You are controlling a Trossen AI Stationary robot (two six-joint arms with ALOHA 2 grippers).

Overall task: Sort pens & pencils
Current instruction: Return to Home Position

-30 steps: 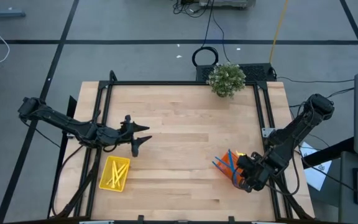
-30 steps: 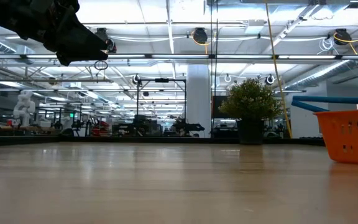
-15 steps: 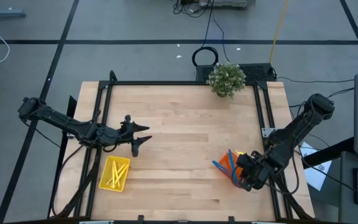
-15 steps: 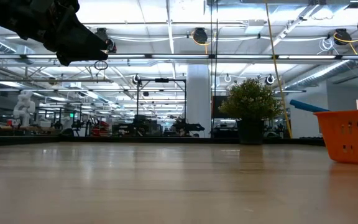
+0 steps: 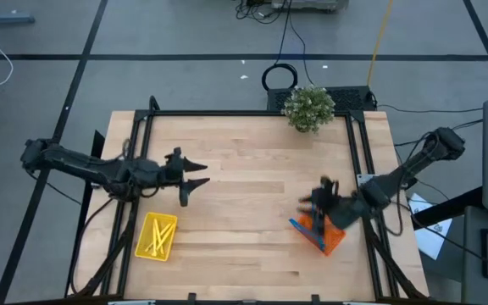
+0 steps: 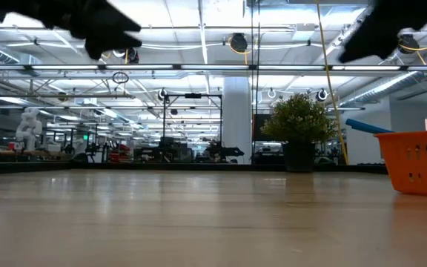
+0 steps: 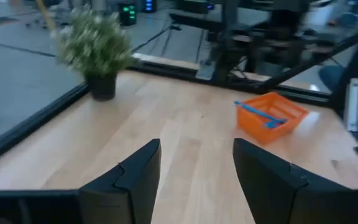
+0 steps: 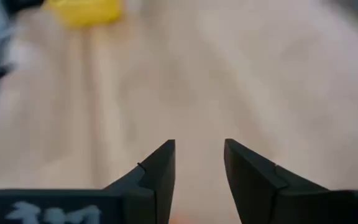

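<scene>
Hanging over orange bin [image 5: 335,241]: right jaws, parted | pens [image 5: 302,226] partly hidden

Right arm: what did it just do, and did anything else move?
The right tool lifted away from the orange bin and swung toward the middle of the table, open and empty. The left tool shifted slightly. That bin, the yellow bin and its contents stayed put, but a blue pen went down into the orange bin.

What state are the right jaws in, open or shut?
Open. Right wrist view: the right gripper has its jaws apart, only bare table between them, nothing held.
</scene>
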